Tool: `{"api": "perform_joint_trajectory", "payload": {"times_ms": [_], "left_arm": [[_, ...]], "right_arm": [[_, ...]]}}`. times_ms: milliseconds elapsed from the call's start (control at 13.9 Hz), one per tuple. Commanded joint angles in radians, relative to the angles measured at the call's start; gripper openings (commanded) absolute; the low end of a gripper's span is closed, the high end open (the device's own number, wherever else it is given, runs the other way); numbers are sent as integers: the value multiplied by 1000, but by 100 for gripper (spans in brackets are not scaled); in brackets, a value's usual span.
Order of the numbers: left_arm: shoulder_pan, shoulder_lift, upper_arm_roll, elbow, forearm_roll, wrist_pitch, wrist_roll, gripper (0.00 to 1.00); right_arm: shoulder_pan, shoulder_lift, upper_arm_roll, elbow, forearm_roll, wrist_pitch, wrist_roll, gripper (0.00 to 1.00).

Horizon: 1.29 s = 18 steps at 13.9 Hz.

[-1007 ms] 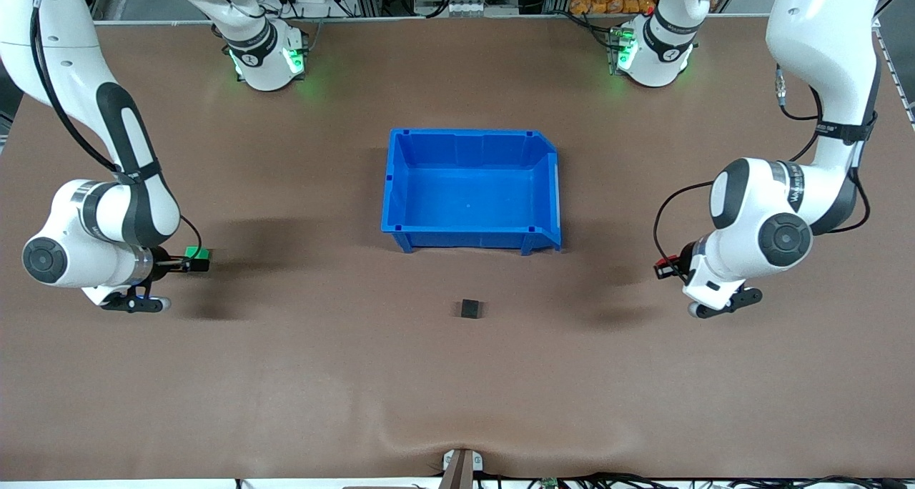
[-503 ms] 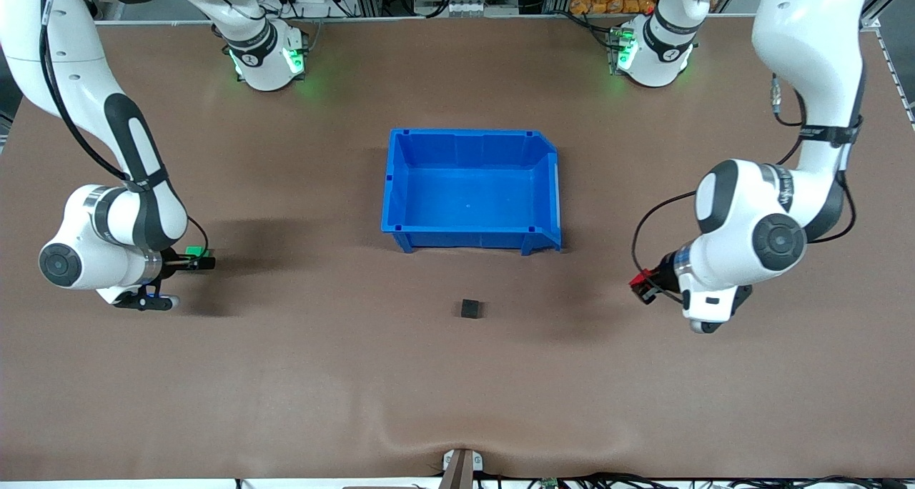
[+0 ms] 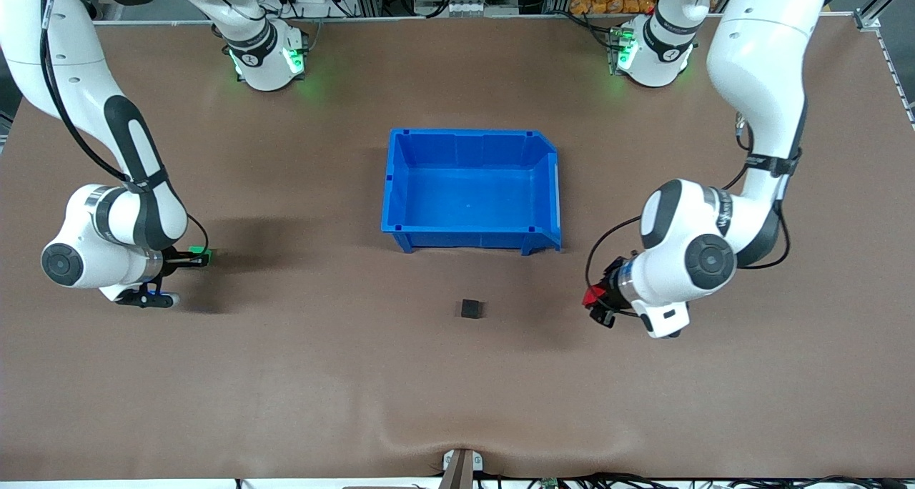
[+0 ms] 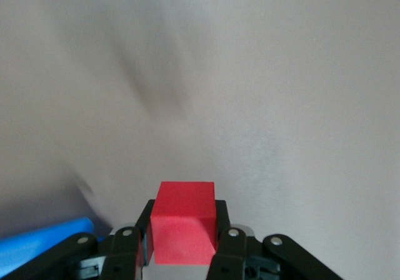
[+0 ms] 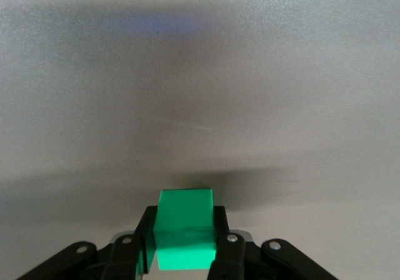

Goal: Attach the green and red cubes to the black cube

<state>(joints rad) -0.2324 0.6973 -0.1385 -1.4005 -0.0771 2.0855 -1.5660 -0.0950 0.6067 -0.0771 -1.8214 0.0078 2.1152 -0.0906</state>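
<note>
Both grippers grip cubes: left gripper (image 3: 597,304) clamps the red cube (image 3: 590,297), right gripper (image 3: 194,259) the green cube (image 3: 198,251); black cube (image 3: 470,308) sits mid-table.

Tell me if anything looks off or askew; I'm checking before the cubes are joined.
Nothing stands out. The red cube sits squarely in the left gripper, the green cube in the right gripper; the black cube lies alone, nearer the camera than the upright blue bin.

Three cubes (image 3: 470,308), one bin (image 3: 400,189)
</note>
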Motion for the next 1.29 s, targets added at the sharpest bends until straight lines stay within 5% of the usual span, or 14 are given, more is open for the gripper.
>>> {"api": "perform_joint_trajectory", "payload": {"times_ms": [0, 719, 1223], "left_arm": [[-25, 65, 7, 104, -15, -4, -156, 0], [-136, 191, 0, 184, -29, 149, -399, 0], [-194, 287, 5, 264, -29, 162, -474, 0]], "right_arm": [[-14, -10, 10, -1, 6, -4, 0, 0], [27, -13, 17, 134, 23, -193, 268, 0], [69, -18, 16, 188, 144, -251, 431, 0]]}}
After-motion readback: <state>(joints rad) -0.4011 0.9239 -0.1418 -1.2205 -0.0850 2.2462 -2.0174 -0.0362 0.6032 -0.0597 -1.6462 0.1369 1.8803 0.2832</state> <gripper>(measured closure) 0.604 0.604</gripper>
